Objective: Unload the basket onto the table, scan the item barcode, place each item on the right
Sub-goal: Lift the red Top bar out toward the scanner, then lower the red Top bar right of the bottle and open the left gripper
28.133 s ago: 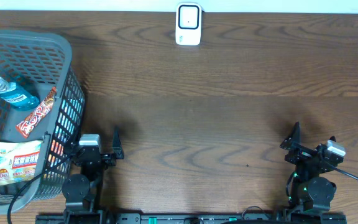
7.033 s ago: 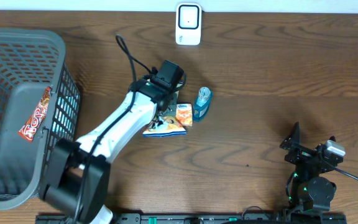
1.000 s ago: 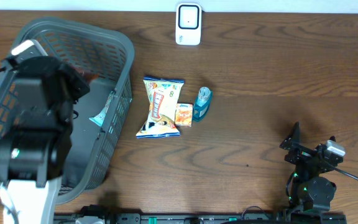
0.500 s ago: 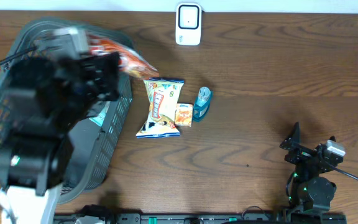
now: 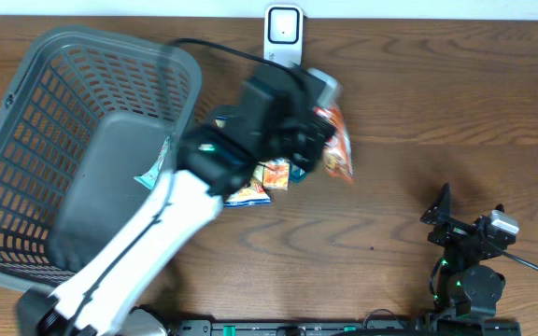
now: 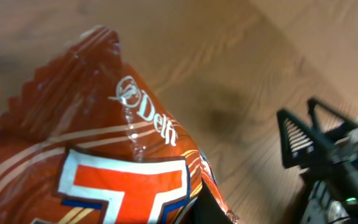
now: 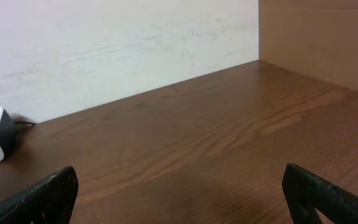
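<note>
— Left gripper (image 5: 319, 133) is clamped tight on the orange snack packet (image 5: 336, 149), which pokes out past its fingers, with the barcode scanner (image 5: 283, 35) near!
— Right gripper (image 7: 179, 194)?
— Jaws wide apart, holding nothing, well away from the packet.

The wooden tabletop (image 5: 418, 103) carries 1 grey basket (image 5: 26, 112) at the left, 1 white scanner (image 5: 283, 35) at the far edge, and 1 pale snack bag (image 5: 247, 194) just beside 1 small orange packet (image 5: 276, 175).
</note>
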Controlling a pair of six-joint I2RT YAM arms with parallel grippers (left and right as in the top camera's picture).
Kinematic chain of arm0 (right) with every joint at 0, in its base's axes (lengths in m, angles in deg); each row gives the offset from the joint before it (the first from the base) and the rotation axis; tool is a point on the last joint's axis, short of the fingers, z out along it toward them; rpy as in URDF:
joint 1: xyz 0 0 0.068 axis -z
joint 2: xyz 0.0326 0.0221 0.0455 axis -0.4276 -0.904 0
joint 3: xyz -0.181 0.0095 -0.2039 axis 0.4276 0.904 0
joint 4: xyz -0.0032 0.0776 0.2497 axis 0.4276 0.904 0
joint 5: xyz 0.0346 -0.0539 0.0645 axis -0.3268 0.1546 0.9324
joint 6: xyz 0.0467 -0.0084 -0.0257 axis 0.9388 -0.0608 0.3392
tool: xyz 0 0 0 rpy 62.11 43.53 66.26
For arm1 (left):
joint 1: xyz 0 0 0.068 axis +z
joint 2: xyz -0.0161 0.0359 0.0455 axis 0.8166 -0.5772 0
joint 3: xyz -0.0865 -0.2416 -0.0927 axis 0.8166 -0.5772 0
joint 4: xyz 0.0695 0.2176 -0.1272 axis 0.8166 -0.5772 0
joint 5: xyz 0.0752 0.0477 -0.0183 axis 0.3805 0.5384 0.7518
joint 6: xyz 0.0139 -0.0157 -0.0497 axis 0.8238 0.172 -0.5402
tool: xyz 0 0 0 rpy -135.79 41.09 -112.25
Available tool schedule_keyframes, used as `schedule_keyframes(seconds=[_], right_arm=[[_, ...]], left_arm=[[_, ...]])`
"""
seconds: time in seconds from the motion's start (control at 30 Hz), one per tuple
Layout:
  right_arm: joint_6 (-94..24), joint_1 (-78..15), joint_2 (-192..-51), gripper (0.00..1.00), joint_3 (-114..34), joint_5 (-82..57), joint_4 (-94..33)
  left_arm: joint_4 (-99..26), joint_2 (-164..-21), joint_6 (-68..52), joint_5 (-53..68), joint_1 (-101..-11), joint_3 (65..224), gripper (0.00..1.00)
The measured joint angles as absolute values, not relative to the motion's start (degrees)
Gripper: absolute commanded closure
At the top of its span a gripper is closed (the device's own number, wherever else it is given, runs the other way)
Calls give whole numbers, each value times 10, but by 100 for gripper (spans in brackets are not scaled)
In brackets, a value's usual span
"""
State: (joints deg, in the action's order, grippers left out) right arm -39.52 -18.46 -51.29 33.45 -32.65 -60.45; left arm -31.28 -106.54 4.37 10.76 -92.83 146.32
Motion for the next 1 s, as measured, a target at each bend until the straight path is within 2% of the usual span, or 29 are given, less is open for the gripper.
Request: schedule_keyframes(seconds=[0.2,0.47,0.5,0.6,0.7,0.8,1.0], right_arm=[[-395,-185,-513,1,334,-327,-604],[-395,-185,-513,1,334,-326,-604],[-395,-185,-513,1,334,-326,-604],[-395,-185,-513,1,334,-326,-604],[-395,-185,-513,1,334,-326,-604],[-395,-185,-513,1,334,-327,-604],[-395,-185,-513,1,334,-327,-604]], left_arm=[[-304,-1166,63,188,-1010,1463,93],[-293,-1309,79,239,-1030,1463,91],[-293,-1322,79,242,-1030,1463,78],[-293,-1341,75,247,-1030,1463,53],[-291,-1340,72,248,-1030,1463,37],[-291,-1335,69,249,-1031,1463,31],[-337,-1274,68,251,-1036,1463,30]])
